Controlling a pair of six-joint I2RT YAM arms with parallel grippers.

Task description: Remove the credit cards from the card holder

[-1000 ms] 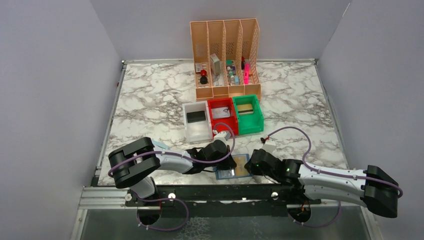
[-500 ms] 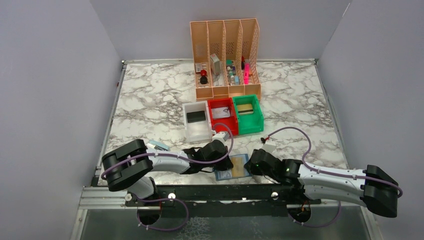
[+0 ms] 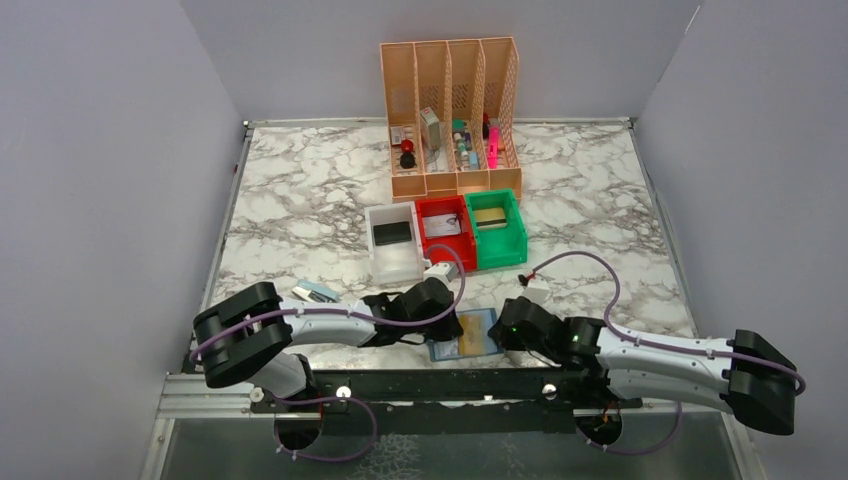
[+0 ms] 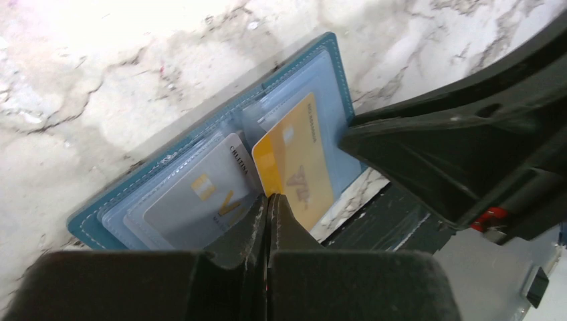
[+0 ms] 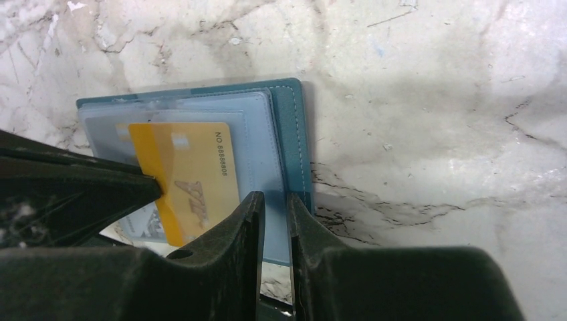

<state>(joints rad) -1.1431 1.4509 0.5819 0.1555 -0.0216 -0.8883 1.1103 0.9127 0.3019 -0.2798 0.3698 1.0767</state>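
The teal card holder [image 3: 442, 351] lies open at the table's near edge, light-blue pockets facing up [image 4: 329, 50] [image 5: 294, 134]. A gold credit card [image 4: 297, 157] [image 5: 194, 167] sticks partly out of its pocket, slanted across the holder. My left gripper [image 4: 269, 198] [image 3: 452, 325] is shut with its tips pinching that card's edge. A silvery-grey credit card [image 4: 200, 200] sits in the other clear pocket. My right gripper [image 5: 274, 200] [image 3: 503, 335] is over the holder's right half, its jaws a narrow gap apart, with the blue lining visible between them.
White [image 3: 395, 272], red [image 3: 425, 212] and green [image 3: 500, 262] bins stand in a row mid-table. Behind them is a peach mesh organizer [image 3: 450, 60]. A small flat item [image 3: 315, 291] lies by the left arm. The black front rail [image 3: 420, 385] runs just below the holder.
My left arm has drawn back to the left and the gold card has slid a little further out of its pocket. The right arm has stayed still.
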